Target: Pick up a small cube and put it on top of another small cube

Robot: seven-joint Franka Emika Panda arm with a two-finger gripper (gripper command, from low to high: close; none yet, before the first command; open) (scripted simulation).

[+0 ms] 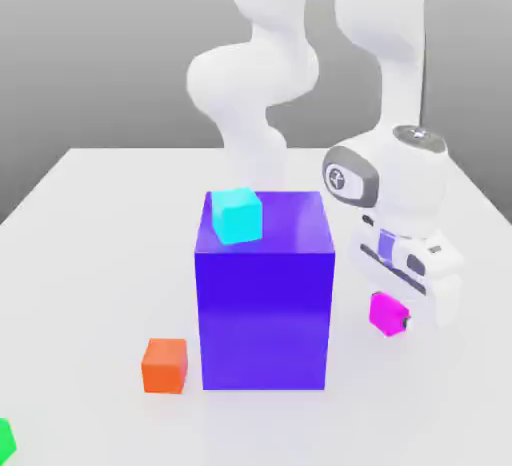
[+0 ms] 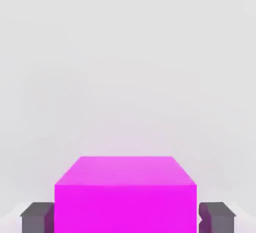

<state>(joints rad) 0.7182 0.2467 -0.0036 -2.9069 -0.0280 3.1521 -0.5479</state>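
Now my pincer [image 1: 392, 318] is clenched on the small magenta cube [image 1: 386, 312], low over the table [image 1: 90, 244] beside the big blue-violet block [image 1: 265, 304]. The small green cube [image 1: 5, 440] sits at the table's near corner, well apart.

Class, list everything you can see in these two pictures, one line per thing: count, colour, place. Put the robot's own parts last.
Table: one, white, under everything.
Big block: one, blue-violet, table centre.
Cyan cube: one, on the big block's top.
Orange cube: one, on the table by the block, exterior view's left.
Green cube: one, exterior view's lower left edge.
Magenta cube: one, between the fingers.
Arm: one, white, behind the block.
Gripper: one, shut on the magenta cube.
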